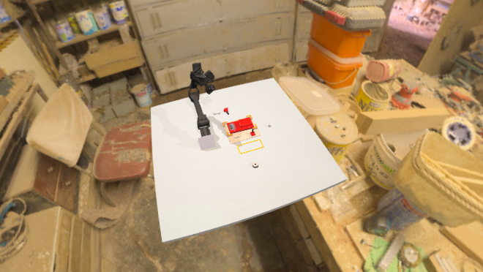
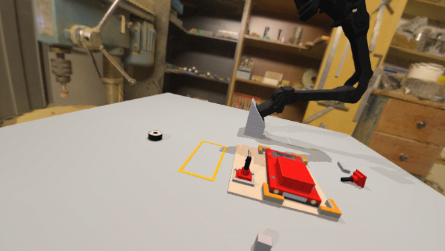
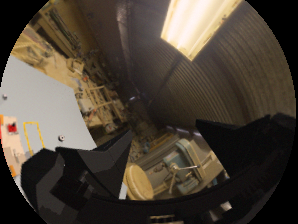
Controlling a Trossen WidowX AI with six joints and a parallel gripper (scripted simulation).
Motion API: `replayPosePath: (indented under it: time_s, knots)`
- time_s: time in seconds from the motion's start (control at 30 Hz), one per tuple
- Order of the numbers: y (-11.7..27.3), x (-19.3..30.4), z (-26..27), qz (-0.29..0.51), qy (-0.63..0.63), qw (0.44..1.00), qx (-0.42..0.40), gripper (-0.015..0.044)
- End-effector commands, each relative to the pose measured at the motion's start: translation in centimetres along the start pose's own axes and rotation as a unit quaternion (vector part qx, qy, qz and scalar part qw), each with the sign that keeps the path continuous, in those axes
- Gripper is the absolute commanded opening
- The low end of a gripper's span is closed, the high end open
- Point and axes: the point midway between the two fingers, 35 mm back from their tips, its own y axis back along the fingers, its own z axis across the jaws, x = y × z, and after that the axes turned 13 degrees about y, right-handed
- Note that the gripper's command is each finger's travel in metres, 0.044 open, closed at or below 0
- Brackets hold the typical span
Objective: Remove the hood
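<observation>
While the tool (image 1: 199,74) gapes, the toy car (image 1: 240,125) lies crosswise.

A cluttered workshop: wooden shelves (image 2: 270,44), a drill press (image 2: 84,40), orange bins (image 1: 334,51), dusty floor.

The hand (image 1: 200,77) is cut off by the exterior view's top edge.

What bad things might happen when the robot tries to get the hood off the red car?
The gripper is open and held high, far from the toy car, so its long reach down might miss the hood. A red lever post stands on the board between the car and the yellow marked area; carrying the hood across could knock it.
</observation>
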Motion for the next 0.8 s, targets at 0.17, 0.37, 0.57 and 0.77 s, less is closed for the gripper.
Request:
replayPosePath:
  time_s: [0.17,0.37,0.57,0.77]
  knots:
    - [-3.4,-9.3,9.4,-0.115,-0.019,0.969,-0.216,0.0440]
    - [-3.2,-14.9,17.0,-0.147,-0.026,0.913,-0.379,0.0440]
    - [-0.8,-19.1,25.1,-0.139,-0.013,0.837,-0.529,0.0440]
    - [2.3,-21.0,31.1,-0.115,0.018,0.771,-0.626,0.0440]
